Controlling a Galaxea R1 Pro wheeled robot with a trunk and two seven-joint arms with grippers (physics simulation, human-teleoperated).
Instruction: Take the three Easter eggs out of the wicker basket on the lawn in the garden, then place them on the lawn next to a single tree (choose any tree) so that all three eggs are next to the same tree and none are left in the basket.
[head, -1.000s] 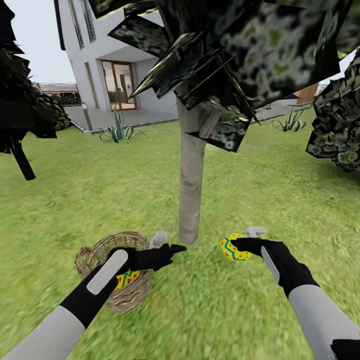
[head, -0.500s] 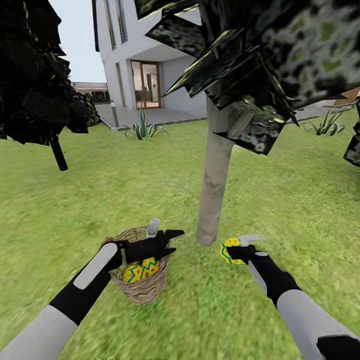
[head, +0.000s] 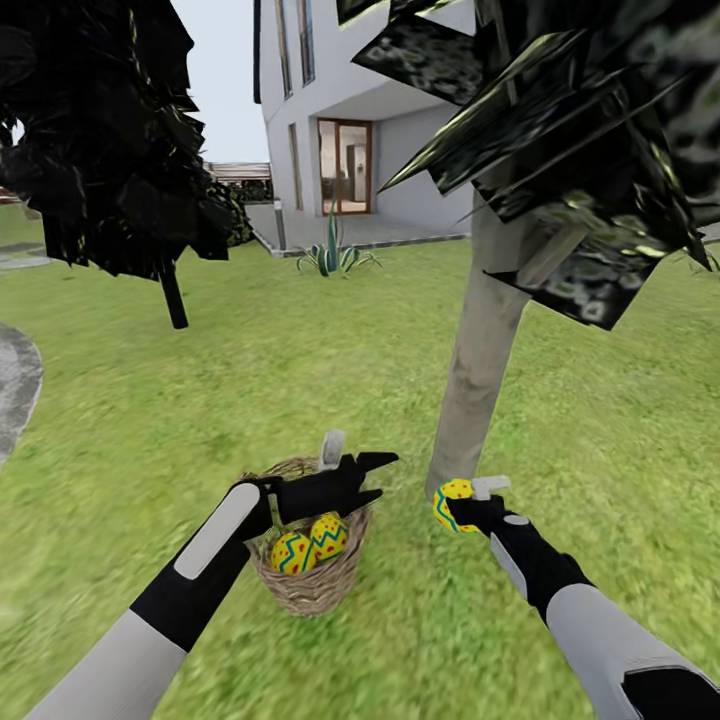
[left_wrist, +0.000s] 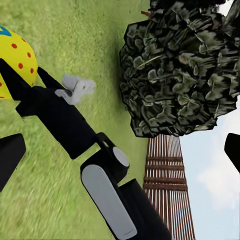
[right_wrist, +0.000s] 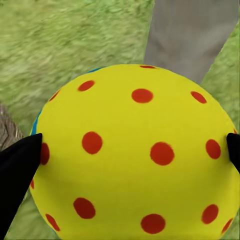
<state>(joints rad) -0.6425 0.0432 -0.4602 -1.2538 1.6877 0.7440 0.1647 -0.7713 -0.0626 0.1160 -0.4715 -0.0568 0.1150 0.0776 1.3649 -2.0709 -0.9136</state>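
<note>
Between my right gripper's (head: 462, 503) fingertips (right_wrist: 19, 165) sits one Easter egg (right_wrist: 134, 152), pinched just beside the tree (head: 480, 365) trunk's foot. My left gripper (head: 372, 476) hangs spread and empty over the wicker basket (head: 312, 588) on the lawn (head: 250, 390), two eggs (head: 310, 543) inside. I read no writing anywhere.

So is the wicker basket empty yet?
No. Two Easter eggs lie in the wicker basket; the right claw holds the third.
</note>
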